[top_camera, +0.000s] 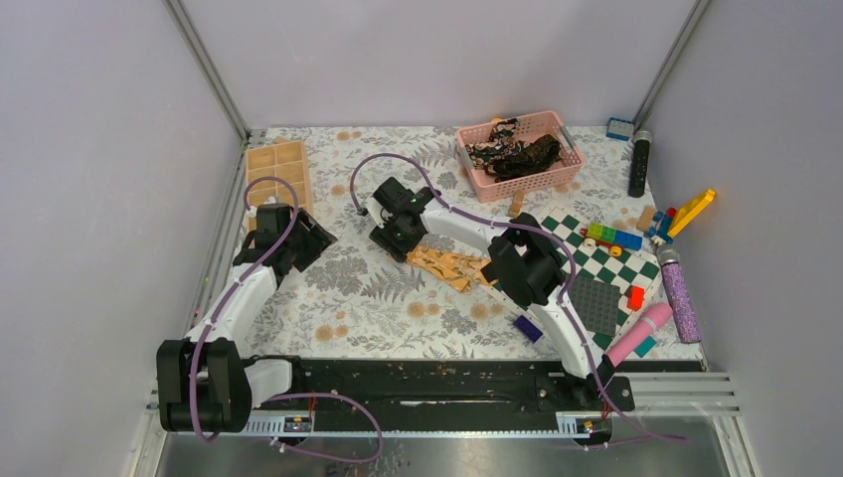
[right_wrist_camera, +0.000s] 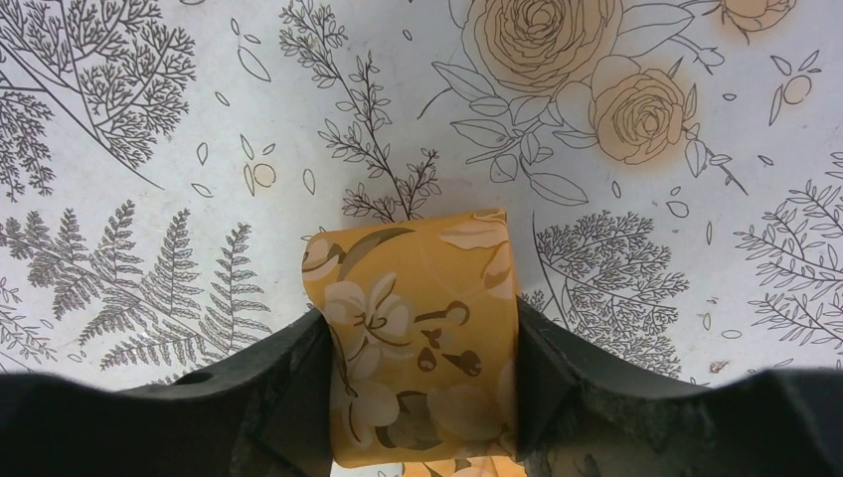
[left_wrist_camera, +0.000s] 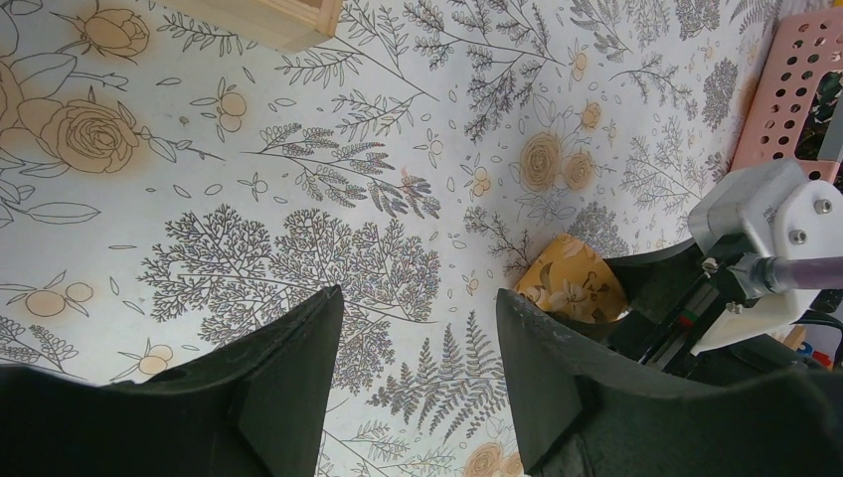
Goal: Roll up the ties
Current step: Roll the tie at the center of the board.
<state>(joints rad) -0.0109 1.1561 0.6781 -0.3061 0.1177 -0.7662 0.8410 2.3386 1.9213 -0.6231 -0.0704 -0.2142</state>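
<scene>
Floral paper in grey and orange covers the desk [top_camera: 398,308], and plain grey walls stand around it. At the near edge the two arms are fixed side by side. The left arm [top_camera: 239,298] stretches forward, and the left jaws stand open above the bare print with nothing between them. They are well to the left of the pink basket [top_camera: 517,184] and nearer than it. The right arm [top_camera: 557,318] bends toward the middle of the desk. The right jaws are part open around one end of the golden tie [top_camera: 452,266]. In the right wrist view this tie [right_wrist_camera: 418,298] lies between both open fingers [right_wrist_camera: 268,397], and its end sticks out beyond them over the desk. The rest of it lies flat, nearer than the basket and a little to its left, and passes under the right arm. A green-and-white checkered board [top_camera: 596,268] lies nearer than the basket, to its right. Inside the basket, at the far side, the dark ties [top_camera: 512,154] lie in a loose heap. A wooden tray [top_camera: 280,169] sits far to the left of the basket.
</scene>
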